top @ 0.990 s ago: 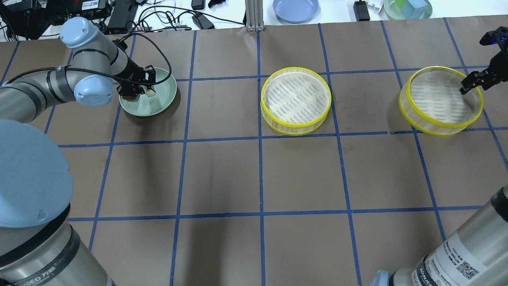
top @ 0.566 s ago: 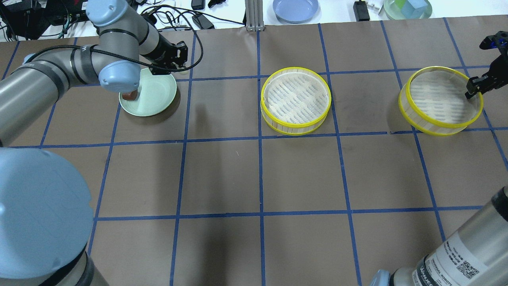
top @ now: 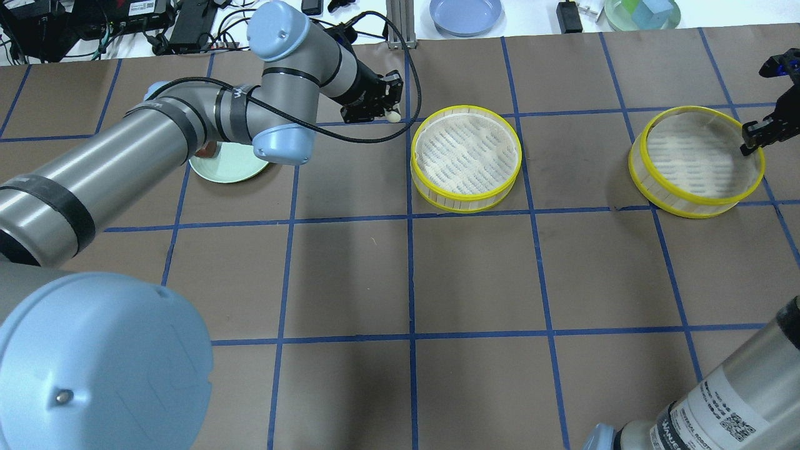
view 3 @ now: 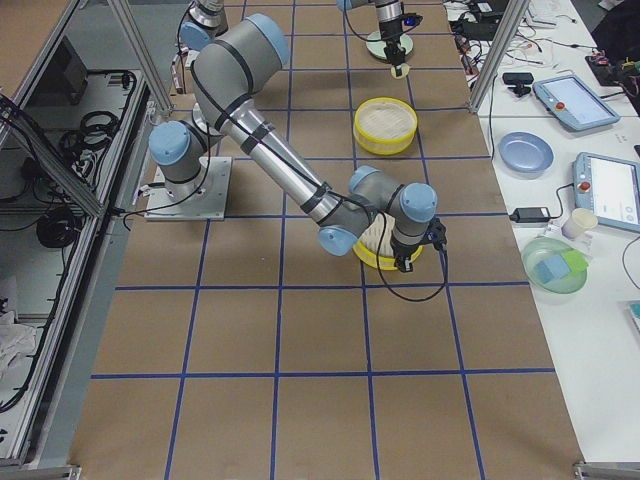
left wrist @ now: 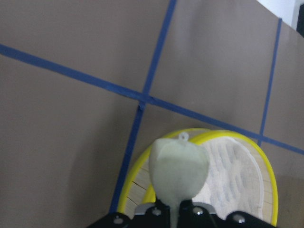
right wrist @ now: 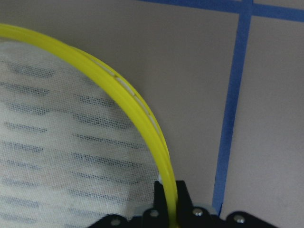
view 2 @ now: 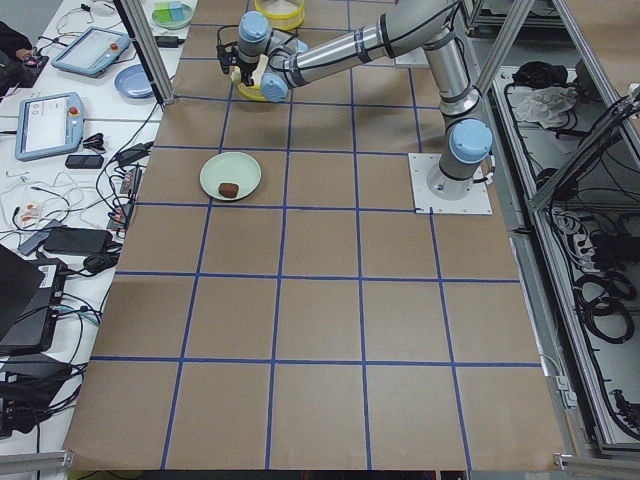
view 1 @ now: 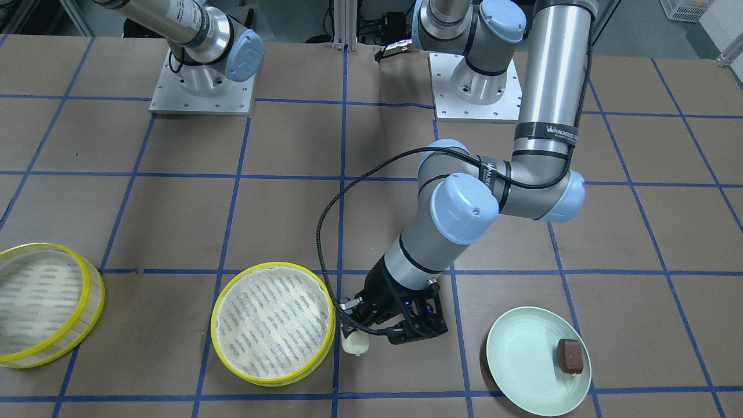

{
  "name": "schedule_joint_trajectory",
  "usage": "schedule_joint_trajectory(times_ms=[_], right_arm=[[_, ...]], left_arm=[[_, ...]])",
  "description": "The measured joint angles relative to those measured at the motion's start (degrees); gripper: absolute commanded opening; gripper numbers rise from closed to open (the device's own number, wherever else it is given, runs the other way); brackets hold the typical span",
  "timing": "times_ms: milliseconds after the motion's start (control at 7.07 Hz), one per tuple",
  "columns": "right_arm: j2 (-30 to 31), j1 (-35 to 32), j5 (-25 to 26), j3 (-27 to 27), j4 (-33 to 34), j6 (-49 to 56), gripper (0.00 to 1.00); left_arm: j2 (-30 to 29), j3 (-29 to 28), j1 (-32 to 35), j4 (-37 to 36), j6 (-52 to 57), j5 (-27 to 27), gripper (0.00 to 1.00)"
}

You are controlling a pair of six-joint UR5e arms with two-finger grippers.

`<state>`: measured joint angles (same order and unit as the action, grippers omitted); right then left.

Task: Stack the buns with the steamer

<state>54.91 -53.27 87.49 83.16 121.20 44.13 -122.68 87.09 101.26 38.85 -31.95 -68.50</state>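
My left gripper (top: 386,112) is shut on the cream-white bun (top: 394,115) and holds it above the table just left of the middle steamer (top: 465,156). The left wrist view shows the bun (left wrist: 178,164) over that steamer's near rim (left wrist: 135,190). The reddish-brown bun (view 1: 570,355) lies on the pale green plate (view 1: 522,348). My right gripper (top: 750,139) is shut on the yellow rim (right wrist: 142,114) of the right steamer (top: 697,159), at its right side.
A blue plate (top: 465,14), a green bowl with blocks (top: 642,12) and cables (top: 275,28) lie beyond the table's far edge. The left arm (top: 156,144) spans over the green plate. Both arm bases (view 1: 200,87) stand at the robot's side.
My left gripper has lifted the cream-white bun off the green plate and carried it right to the middle steamer's edge. My right gripper has settled on the right steamer's rim.
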Motion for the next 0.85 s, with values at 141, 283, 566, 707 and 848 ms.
schedule_joint_trajectory(times_ms=[141,283,566,707,848], right_arm=[[0.6,0.0,-0.1,0.0,-0.2,-0.2,0.03],[1.6,0.0,-0.3,0.0,-1.1,-0.4,0.03],[4.1,-0.7,-0.7,0.1,-3.4,-1.9,0.03],[5.2,-1.6,-0.7,0.4,-3.9,-2.8,0.03],[6.5,-2.8,-0.6,1.0,-4.0,-4.3,0.03]], left_arm=[[-0.6,0.2,2.2,-0.3,0.0,0.1,0.06],[-1.4,0.5,3.4,-0.5,-0.1,0.1,0.16],[-3.1,0.8,4.8,-0.6,-0.1,0.0,1.00],[-3.5,0.9,5.1,-0.6,-0.4,-0.1,1.00],[-3.7,0.9,5.2,-0.7,-0.9,0.0,1.00]])
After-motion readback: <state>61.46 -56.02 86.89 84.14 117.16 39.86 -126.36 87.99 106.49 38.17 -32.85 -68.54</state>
